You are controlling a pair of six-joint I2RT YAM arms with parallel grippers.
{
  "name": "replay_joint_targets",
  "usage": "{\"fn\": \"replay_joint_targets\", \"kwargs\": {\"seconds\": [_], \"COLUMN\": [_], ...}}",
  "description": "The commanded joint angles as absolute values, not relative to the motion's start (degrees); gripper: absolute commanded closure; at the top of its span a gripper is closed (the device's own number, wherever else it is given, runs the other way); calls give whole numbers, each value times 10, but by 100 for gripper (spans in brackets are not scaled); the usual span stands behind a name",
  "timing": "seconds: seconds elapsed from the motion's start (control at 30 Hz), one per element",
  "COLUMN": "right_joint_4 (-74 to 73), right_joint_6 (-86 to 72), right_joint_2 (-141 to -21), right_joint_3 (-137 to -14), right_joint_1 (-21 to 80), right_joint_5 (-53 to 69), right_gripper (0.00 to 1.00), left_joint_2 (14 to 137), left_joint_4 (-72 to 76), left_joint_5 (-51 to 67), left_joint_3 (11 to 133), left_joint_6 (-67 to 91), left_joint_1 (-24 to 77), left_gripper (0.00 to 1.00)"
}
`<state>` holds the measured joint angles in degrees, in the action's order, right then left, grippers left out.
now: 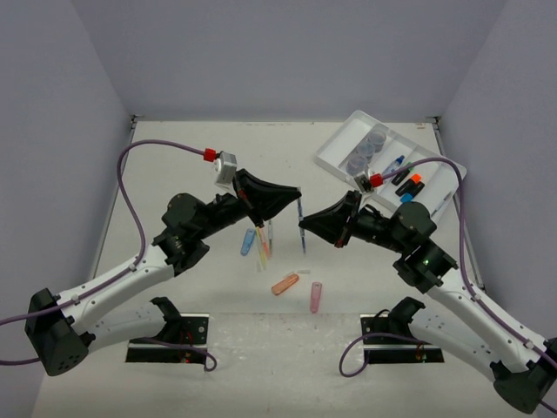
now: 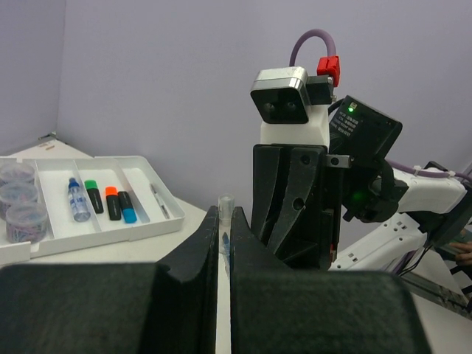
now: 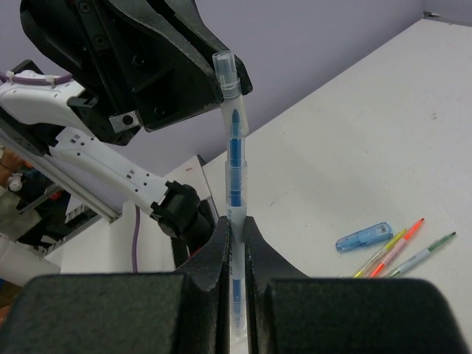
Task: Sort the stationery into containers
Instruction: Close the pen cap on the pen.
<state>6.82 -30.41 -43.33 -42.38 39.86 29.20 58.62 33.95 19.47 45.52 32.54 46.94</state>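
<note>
The pen (image 3: 234, 162) is clear with a blue core, and the left gripper (image 2: 225, 214) and the right gripper (image 3: 234, 221) are both black. On the whitish table (image 1: 261, 139), about six o'clock, there are a blue capsule (image 1: 248, 241), an orange capsule (image 1: 285, 284) and a pink capsule (image 1: 316, 297), with thin pens (image 1: 264, 244) in yellow, orange and green. At two o'clock, the white tray (image 1: 338, 139) has grey-blue pots (image 1: 365, 148) with speckled tops and black highlighters (image 2: 112, 205) capped green, orange and blue.

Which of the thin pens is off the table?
The clear-barrelled blue pen, clamped upright in the right gripper. The other thin pens lie flat on the white table.
</note>
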Motion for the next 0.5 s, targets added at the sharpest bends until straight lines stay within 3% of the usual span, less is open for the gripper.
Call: {"fn": "replay_joint_targets", "kwargs": {"seconds": [0.0, 0.47], "right_joint_4": [85, 114], "right_joint_6": [-304, -305], "right_joint_2": [-426, -412], "right_joint_3": [-453, -431], "right_joint_1": [402, 402], "right_joint_5": [286, 268], "right_gripper": [100, 100], "left_joint_2": [594, 600], "left_joint_4": [373, 368], "left_joint_5": [201, 190], "left_joint_3": [446, 452], "left_joint_6": [337, 354], "left_joint_1": [468, 468], "left_gripper": [100, 100]}}
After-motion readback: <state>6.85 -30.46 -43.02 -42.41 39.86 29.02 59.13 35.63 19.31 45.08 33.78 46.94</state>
